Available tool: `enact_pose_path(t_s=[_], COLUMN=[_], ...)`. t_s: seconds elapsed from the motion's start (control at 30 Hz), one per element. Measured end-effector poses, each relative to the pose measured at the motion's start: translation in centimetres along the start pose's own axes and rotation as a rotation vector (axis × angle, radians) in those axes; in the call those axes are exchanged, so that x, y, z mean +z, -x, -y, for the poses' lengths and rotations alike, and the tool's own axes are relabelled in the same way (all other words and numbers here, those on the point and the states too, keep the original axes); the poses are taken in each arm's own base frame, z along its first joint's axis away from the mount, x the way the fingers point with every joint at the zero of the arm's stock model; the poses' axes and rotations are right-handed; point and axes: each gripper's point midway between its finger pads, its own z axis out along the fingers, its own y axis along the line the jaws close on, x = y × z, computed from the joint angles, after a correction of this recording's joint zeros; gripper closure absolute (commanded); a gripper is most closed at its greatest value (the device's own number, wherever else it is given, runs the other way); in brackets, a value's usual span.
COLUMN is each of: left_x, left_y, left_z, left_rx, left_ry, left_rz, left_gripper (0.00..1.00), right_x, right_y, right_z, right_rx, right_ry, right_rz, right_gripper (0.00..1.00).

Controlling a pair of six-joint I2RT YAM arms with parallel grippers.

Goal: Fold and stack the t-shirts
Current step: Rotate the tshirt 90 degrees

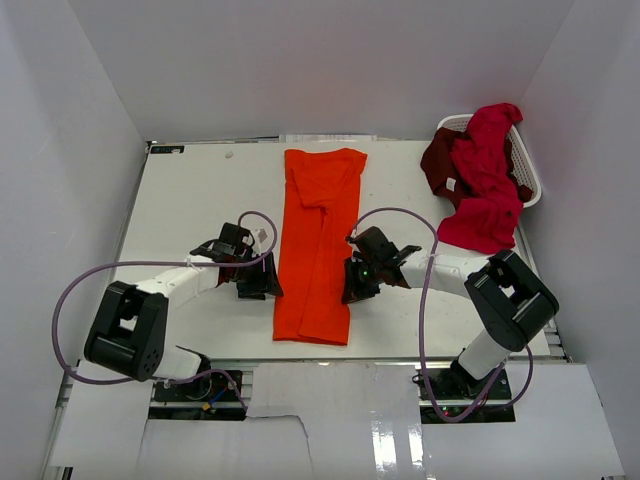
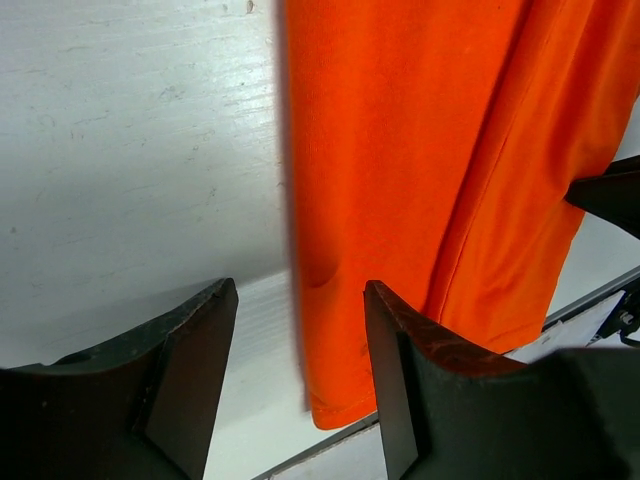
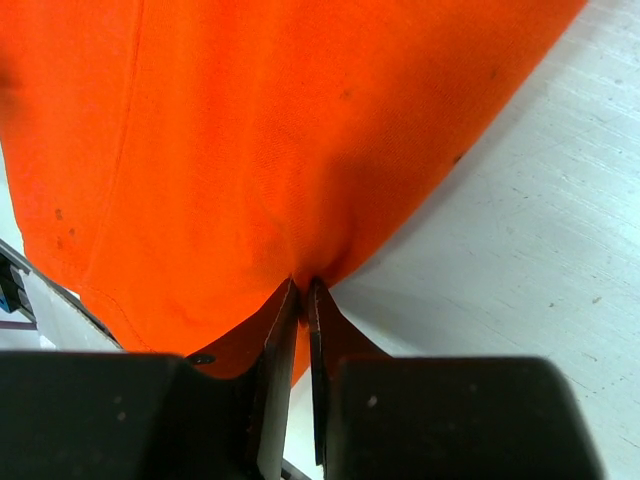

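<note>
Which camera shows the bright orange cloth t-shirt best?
The top external view: the whole bright orange cloth t-shirt lies there, folded into a long strip. The left wrist view shows only one end of it; the right wrist view, only a close bunched patch.

We've got a white laundry basket parked at the far right corner of the white table, plain white walls boxing everything in.
</note>
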Motion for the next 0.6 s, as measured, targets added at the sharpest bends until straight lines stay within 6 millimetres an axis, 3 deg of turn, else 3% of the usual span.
enact_pose_path(t_s=[0.27, 0.3, 0.4, 0.47, 0.6], left_x=[0.5, 0.6, 1.0, 1.2, 1.5], left_y=[0.0, -0.1, -0.5, -0.6, -0.9], left_z=[0.8, 0.9, 0.9, 0.9, 0.8], left_rx=[0.023, 0.024, 0.022, 0.019, 0.016], left_ry=[-0.010, -0.012, -0.009, -0.012, -0.007], left_rz=[-0.010, -0.013, -0.033, -0.041, -0.055], left_gripper=[0.40, 0.52, 0.61, 0.76, 0.87], right_x=[0.1, 0.1, 0.1, 0.1, 0.1], right_y=[0.0, 0.0, 0.0, 0.0, 0.0], right_z=[-0.1, -0.1, -0.1, -0.1, -0.1], right_rx=[-0.002, -0.002, -0.002, -0.003, -0.003], right_ry=[0.006, 0.007, 0.009, 0.010, 0.012], right_rz=[0.003, 0.004, 0.004, 0.004, 0.006], right_gripper=[0.85, 0.85, 0.86, 0.86, 0.86])
